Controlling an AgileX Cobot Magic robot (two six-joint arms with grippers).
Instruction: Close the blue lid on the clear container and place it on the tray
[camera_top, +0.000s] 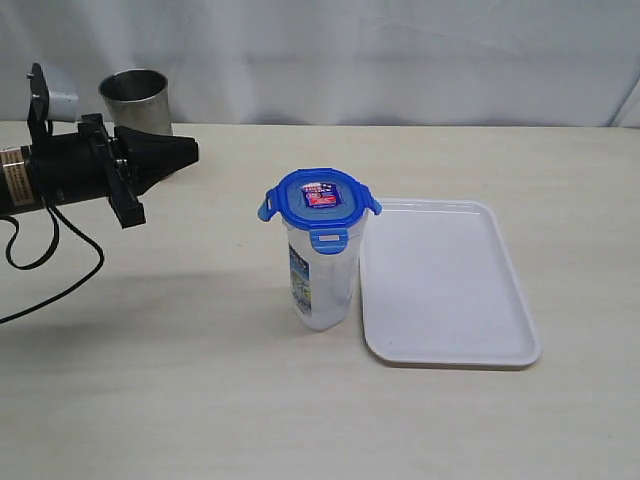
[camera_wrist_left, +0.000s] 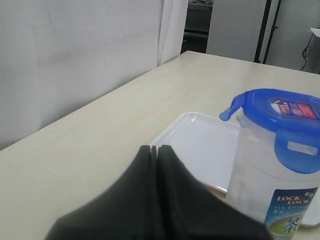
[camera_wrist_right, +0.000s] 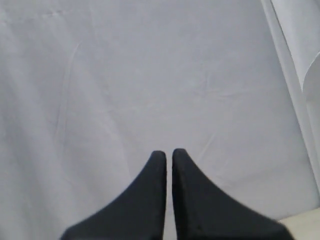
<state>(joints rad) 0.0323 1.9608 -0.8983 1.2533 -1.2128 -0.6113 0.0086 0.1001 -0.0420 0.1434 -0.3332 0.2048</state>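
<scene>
1. Clear container (camera_top: 322, 285): upright on the table (camera_top: 200, 380), just beside the near-left edge of the tray (camera_top: 450, 290), not on it.
2. Blue lid (camera_top: 320, 197): seated on top, with two side flaps sticking outward.
3. My left gripper (camera_top: 190, 152): jaws together, empty, well apart from the container.
4. My right gripper (camera_wrist_right: 169, 154): jaws nearly touching, empty, facing a white curtain (camera_wrist_right: 150, 75).
5. Steel cup (camera_top: 136, 100): rear left.

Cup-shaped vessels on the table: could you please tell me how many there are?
2. The clear container, wearing the blue lid, stands mid-table just left of the tray; a steel cup stands far left at the back, partly behind the left tool.
</scene>
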